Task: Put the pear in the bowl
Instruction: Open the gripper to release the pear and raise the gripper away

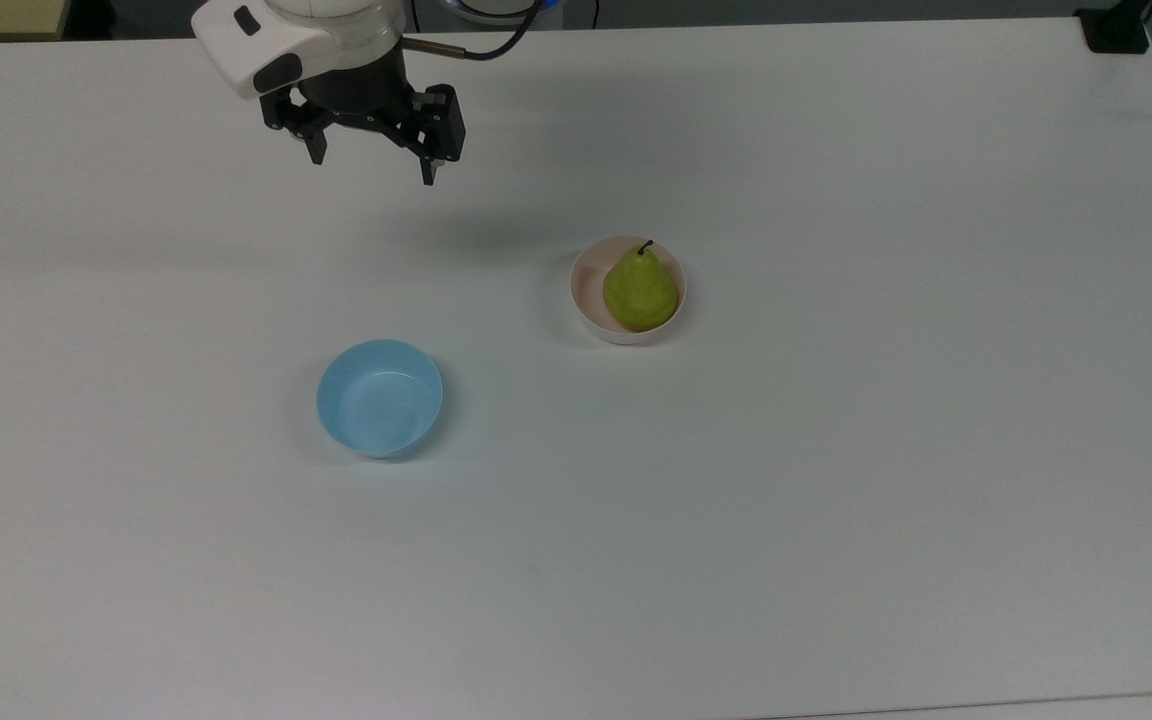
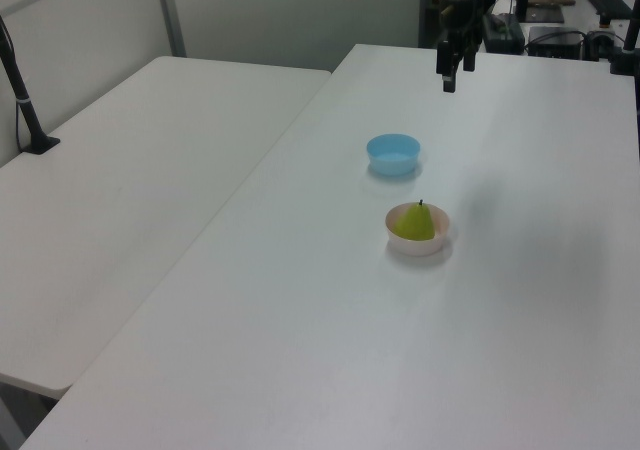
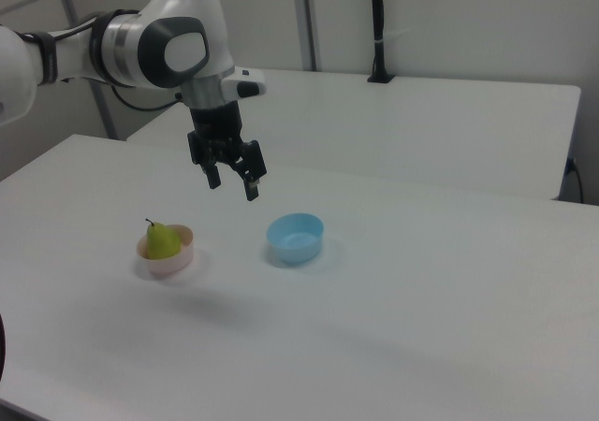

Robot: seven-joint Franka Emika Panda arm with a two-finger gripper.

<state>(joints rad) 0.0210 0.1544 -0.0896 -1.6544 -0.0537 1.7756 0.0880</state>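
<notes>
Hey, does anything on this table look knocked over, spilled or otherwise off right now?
Nothing stands out. The pear sits in the pink bowl, the blue bowl stands upright and empty, and the pincer hangs open above the table.

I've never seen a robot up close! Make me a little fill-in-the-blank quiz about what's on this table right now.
1. The pear sits inside the pale ____ bowl.
2. The other bowl, with nothing in it, is light ____.
3. The end effector hangs above the table holding ____.
4. The pear's stem points ____.

Missing words: pink; blue; nothing; up
</notes>
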